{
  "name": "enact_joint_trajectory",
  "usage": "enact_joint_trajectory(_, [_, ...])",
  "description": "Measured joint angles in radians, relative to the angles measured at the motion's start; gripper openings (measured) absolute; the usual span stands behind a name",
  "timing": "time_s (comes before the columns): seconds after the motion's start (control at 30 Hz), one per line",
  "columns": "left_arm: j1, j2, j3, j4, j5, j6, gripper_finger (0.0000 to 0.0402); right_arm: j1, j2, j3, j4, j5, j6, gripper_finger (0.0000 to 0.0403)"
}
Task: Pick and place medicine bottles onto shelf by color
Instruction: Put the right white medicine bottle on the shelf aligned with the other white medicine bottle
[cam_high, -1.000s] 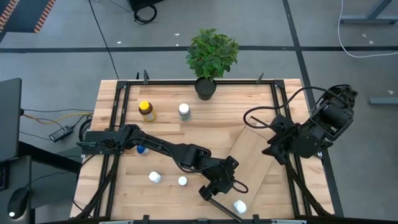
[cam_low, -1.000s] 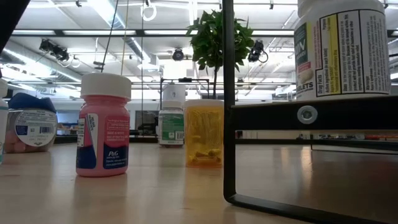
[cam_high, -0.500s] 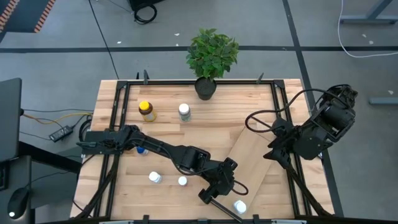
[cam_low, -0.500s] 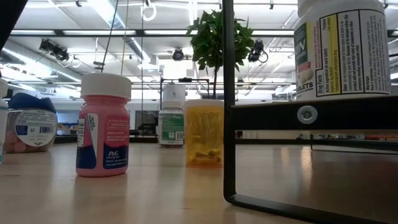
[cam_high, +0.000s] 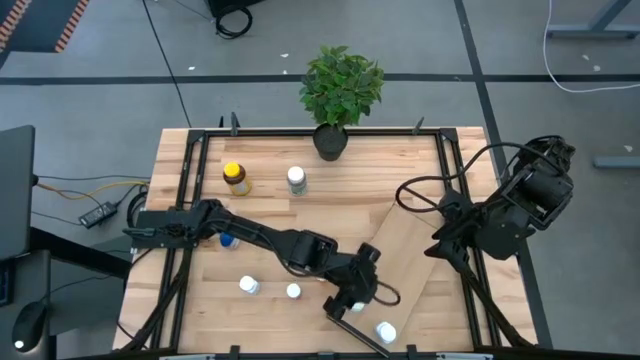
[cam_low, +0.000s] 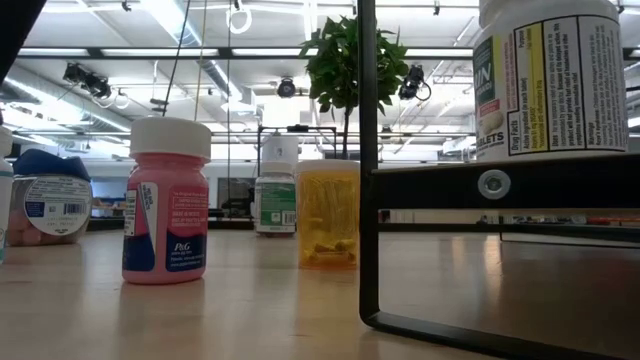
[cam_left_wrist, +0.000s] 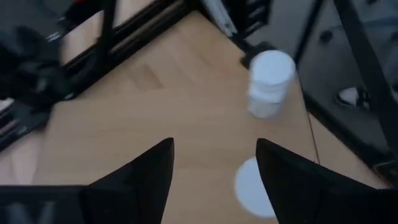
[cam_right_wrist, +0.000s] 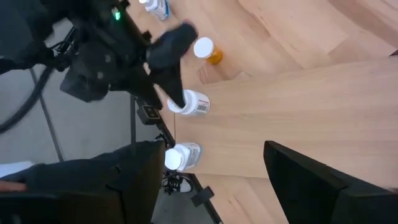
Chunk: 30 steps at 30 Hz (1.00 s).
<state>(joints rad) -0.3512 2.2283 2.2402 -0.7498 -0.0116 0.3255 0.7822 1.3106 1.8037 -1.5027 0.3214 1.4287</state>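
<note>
Seen from above, a yellow-capped amber bottle (cam_high: 235, 177) and a white-capped bottle (cam_high: 296, 179) are stood toward the far side of the bench (cam_high: 270, 215), just left of a potted plant (cam_high: 340, 90). A blue-capped bottle (cam_high: 226, 240) is partly hidden beside the left arm, and two white-capped bottles (cam_high: 249, 285) (cam_high: 293, 291) are set nearer the front. The left tool (cam_high: 341, 304) is held open low over the near end of the shelf (cam_high: 405, 250), a light-wood board laid at a slant. Past its fingers (cam_left_wrist: 137, 177) a white cap and a white bottle (cam_left_wrist: 268, 84) are seen. The right tool (cam_high: 441, 240) is held at the shelf's right edge, its fingers parted and nothing gripped.
</note>
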Motion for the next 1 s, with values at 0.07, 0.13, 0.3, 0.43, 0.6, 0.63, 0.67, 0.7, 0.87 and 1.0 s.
enact_joint_trajectory(0.07, [0.008, -0.02, 0.0, -0.001, -0.01, -0.067, 0.0229, 0.0, 0.0, 0.0, 0.002, -0.001, 0.0, 0.028])
enact_joint_trajectory(0.13, [0.015, -0.037, 0.0, -0.008, -0.016, -0.179, 0.0225, 0.0, 0.0, 0.0, 0.001, -0.001, -0.005, 0.028])
enact_joint_trajectory(0.3, [0.042, -0.072, 0.0, -0.054, -0.028, -0.413, 0.0205, 0.0, 0.0, 0.0, 0.001, 0.006, -0.015, 0.028])
enact_joint_trajectory(0.43, [0.057, -0.086, 0.001, -0.107, -0.031, -0.464, 0.018, 0.0, 0.007, 0.0, 0.001, 0.039, -0.017, 0.028])
enact_joint_trajectory(0.6, [0.077, -0.086, 0.001, -0.257, -0.007, -0.466, 0.0144, -0.02, 0.045, 0.0, 0.002, 0.04, -0.047, 0.028])
enact_joint_trajectory(0.63, [0.082, -0.086, 0.001, -0.272, 0.001, -0.46, 0.0138, -0.025, 0.058, 0.0, 0.002, 0.04, -0.058, 0.028])
enact_joint_trajectory(0.67, [0.089, -0.087, 0.001, -0.284, 0.012, -0.451, 0.0131, -0.031, 0.069, 0.0, 0.002, 0.04, -0.069, 0.028])
enact_joint_trajectory(0.7, [0.093, -0.094, 0.0, -0.295, 0.016, -0.445, 0.0124, -0.037, 0.082, 0.0, 0.002, 0.04, -0.082, 0.028])
enact_joint_trajectory(0.87, [0.127, -0.151, 0.002, -0.297, 0.013, -0.423, 0.0097, -0.073, 0.12, -0.001, 0.002, 0.038, -0.117, 0.028])
enact_joint_trajectory(1.0, [0.15, -0.195, -0.03, -0.292, 0.009, -0.422, 0.0081, -0.086, 0.12, -0.001, 0.011, 0.043, -0.11, 0.028])
